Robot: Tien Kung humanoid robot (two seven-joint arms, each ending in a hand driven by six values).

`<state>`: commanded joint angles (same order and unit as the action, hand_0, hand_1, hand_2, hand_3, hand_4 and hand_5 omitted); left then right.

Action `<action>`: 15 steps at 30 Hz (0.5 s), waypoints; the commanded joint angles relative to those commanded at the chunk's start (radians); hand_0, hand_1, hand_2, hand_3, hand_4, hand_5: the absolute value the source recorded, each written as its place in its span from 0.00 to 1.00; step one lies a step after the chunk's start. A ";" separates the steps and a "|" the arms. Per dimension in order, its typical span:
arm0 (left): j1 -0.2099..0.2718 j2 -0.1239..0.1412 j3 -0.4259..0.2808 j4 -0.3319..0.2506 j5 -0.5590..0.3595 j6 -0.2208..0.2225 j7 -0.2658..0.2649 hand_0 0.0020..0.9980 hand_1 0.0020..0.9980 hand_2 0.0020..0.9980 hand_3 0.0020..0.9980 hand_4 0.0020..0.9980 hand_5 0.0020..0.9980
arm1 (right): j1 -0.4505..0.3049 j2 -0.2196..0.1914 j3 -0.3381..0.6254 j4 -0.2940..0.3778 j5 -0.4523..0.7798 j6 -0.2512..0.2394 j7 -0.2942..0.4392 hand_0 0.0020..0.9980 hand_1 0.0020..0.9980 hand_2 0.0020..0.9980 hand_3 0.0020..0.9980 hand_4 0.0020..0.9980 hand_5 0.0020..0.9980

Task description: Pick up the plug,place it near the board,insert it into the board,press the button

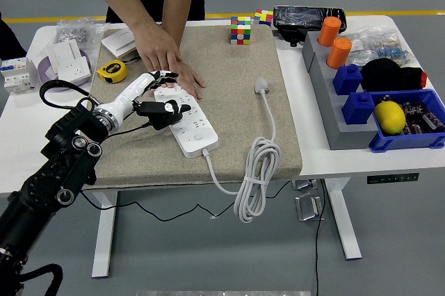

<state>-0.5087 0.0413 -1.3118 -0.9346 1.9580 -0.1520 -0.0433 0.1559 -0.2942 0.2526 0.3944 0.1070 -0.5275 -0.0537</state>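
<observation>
The left robot hand (156, 93) hovered with loose, spread fingers that held nothing, over the left end of the white power strip (186, 118). The black plug (164, 112) sat in the strip directly under this hand. The strip's long axis ran diagonally toward the near right. A person's hand (169, 60) pressed its far end on the desk (21, 129).
</observation>
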 joint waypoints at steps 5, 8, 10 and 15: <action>0.001 0.002 0.014 0.001 0.186 0.024 -0.013 0.82 0.87 0.82 0.83 1.00 0.37 | 0.001 0.000 0.003 0.000 -0.002 -0.001 0.001 0.82 0.78 0.75 0.74 1.00 1.00; 0.003 0.002 0.019 0.000 0.249 0.034 -0.018 0.78 0.83 0.76 0.80 1.00 0.35 | 0.000 0.000 0.002 0.000 -0.001 -0.001 0.000 0.82 0.79 0.75 0.74 1.00 1.00; 0.004 0.002 0.022 0.000 0.277 0.040 -0.020 0.78 0.83 0.76 0.80 1.00 0.35 | 0.000 0.000 0.001 0.000 0.000 -0.001 0.000 0.82 0.79 0.75 0.74 1.00 1.00; 0.003 0.005 0.024 0.003 0.307 0.049 -0.023 0.75 0.76 0.68 0.75 1.00 0.34 | 0.001 -0.001 0.003 0.000 0.000 0.000 0.001 0.82 0.78 0.75 0.74 1.00 1.00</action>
<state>-0.5055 0.0464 -1.2878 -0.9317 2.2647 -0.1028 -0.0667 0.1564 -0.2948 0.2555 0.3940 0.1068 -0.5279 -0.0526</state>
